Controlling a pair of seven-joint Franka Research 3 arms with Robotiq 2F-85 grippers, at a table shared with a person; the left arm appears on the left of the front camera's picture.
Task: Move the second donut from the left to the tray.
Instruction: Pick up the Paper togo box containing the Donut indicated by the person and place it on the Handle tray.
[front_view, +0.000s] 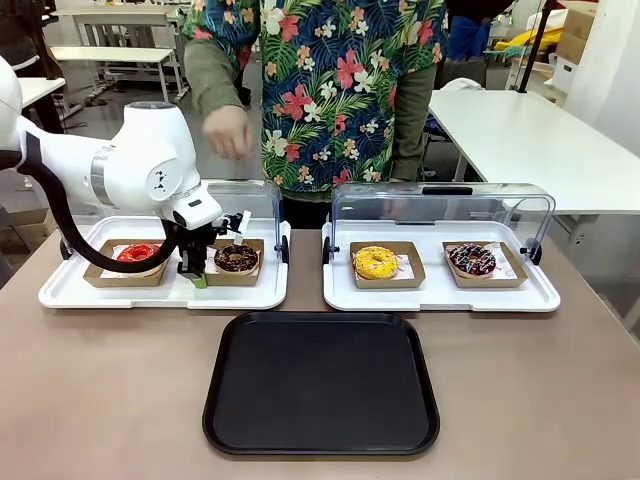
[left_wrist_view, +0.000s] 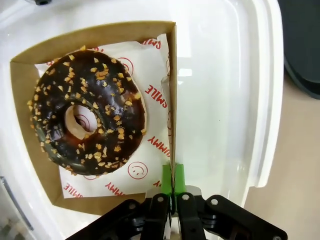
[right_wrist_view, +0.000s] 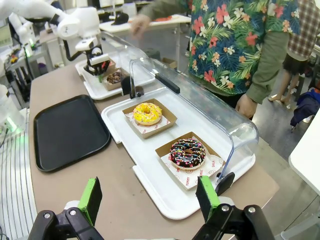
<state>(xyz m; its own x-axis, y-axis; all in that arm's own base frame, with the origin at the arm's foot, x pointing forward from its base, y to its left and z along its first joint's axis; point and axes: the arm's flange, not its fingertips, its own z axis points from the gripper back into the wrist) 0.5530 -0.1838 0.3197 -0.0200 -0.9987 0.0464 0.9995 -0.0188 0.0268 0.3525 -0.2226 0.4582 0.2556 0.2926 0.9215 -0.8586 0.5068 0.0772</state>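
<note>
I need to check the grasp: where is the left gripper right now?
Left gripper is shut on the cardboard tray wall beside the chocolate donut, left of the front view.

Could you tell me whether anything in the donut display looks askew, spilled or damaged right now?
Nothing stands out. The dark chocolate-frosted ring donut lies whole in its brown cardboard tray, whose wall the left gripper pinches; the large flat black tray lies square.

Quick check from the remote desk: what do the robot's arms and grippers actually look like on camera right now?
The left arm is glossy white with rounded joints, a grey ring band and a black cable looping beneath it. The left gripper is black with bright green pads on its jaws. The right gripper is also black with green pads.
</note>
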